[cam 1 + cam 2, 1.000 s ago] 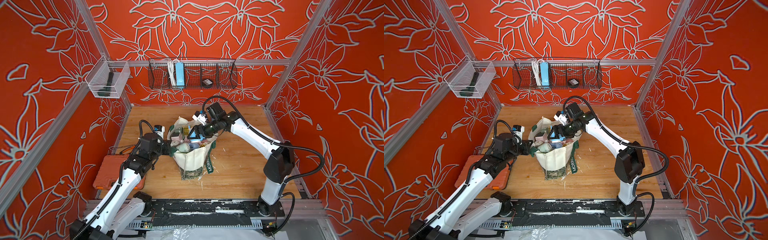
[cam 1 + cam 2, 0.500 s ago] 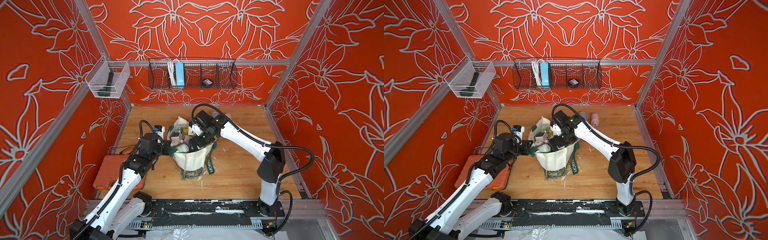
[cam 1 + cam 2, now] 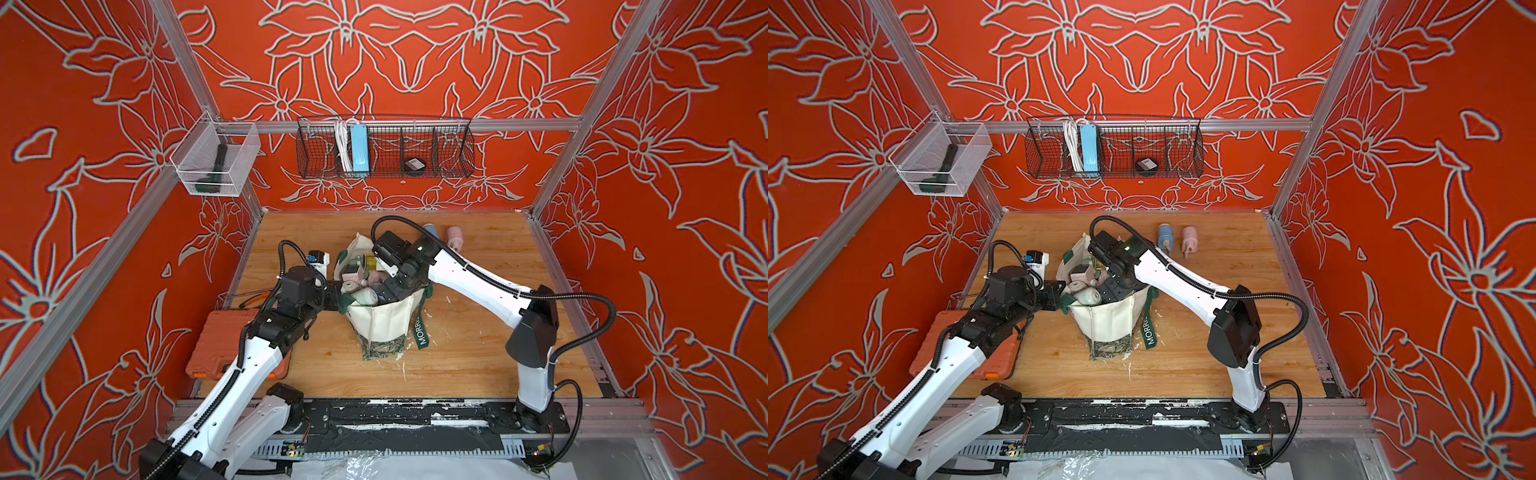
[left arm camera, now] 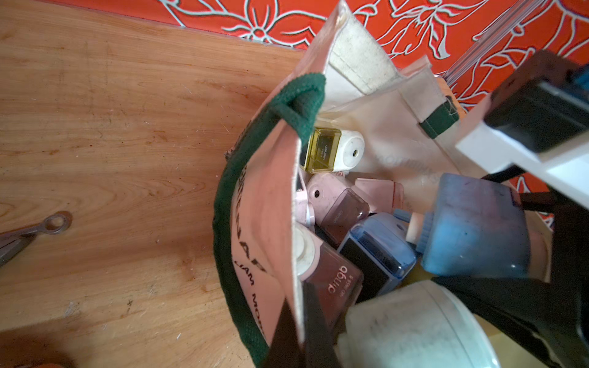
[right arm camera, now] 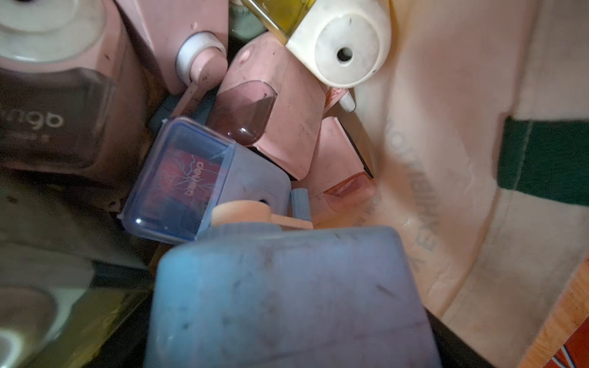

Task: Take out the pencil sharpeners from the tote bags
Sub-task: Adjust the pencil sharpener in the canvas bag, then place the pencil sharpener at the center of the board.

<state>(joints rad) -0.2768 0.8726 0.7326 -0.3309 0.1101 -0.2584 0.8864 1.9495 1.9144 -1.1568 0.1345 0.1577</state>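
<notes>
Two out: a pale blue plastic crank sharpener (image 3: 1165,237) and its pink twin (image 3: 1190,240) lie at 1 o'clock on the wooden table (image 3: 1200,372), while the cream canvas tote (image 3: 382,322) at centre sits heaped with more, my left pincer (image 3: 333,298) clamped on its 9 o'clock rim, my right pincer (image 3: 390,291) agape astride a boxy blue sharpener (image 5: 287,296) inside.

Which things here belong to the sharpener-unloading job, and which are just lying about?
Job: tote bag, sharpeners inside it, blue sharpener and pink sharpener on the table, left tool, right tool.
Lying about: orange case, wire basket, power strip, clear bin.
</notes>
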